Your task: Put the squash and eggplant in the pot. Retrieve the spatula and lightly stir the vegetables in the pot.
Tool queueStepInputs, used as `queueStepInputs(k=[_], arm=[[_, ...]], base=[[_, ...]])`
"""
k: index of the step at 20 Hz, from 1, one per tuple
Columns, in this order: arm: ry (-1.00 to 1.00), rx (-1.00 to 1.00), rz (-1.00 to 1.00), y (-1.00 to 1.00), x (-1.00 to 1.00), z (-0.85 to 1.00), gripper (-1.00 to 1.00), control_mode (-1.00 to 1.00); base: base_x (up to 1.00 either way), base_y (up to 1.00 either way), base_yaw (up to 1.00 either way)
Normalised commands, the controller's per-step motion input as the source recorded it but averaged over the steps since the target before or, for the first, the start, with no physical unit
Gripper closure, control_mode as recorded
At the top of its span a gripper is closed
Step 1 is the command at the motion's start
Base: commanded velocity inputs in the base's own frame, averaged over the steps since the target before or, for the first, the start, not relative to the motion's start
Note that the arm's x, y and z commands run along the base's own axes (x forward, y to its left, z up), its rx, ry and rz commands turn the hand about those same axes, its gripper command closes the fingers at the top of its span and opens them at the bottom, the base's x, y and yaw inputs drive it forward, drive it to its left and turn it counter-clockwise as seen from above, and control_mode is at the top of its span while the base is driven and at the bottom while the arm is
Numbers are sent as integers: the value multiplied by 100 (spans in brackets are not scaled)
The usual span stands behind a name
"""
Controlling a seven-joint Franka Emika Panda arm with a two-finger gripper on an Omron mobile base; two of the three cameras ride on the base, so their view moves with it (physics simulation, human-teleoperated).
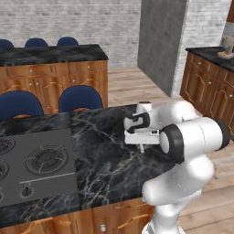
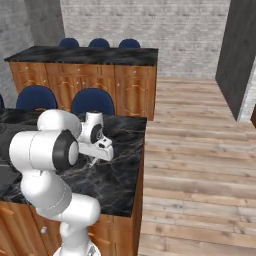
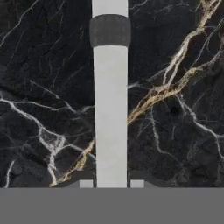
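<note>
Lying on the black marble counter, a long pale grey spatula handle with a dark band near its far end runs straight away from the hand camera, and the gripper is pinched onto its near end, one fingertip on each side. From the base views the handle is hidden under the hand, low over the counter's right part; the left one adds the stove to the left.
</note>
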Motion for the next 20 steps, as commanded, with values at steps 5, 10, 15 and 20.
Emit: queueStepInputs(k=[5, 10, 15, 20], arm=[[-9, 5, 7, -20, -99, 100, 100, -100], [-1, 0, 16, 0, -100, 98, 100, -100], [-1, 0, 6, 0, -63, 97, 100, -100], [-10, 3, 0, 0, -46, 27, 100, -100]], base=[[0, 0, 0], [0, 0, 0], [0, 0, 0], [0, 0, 0]])
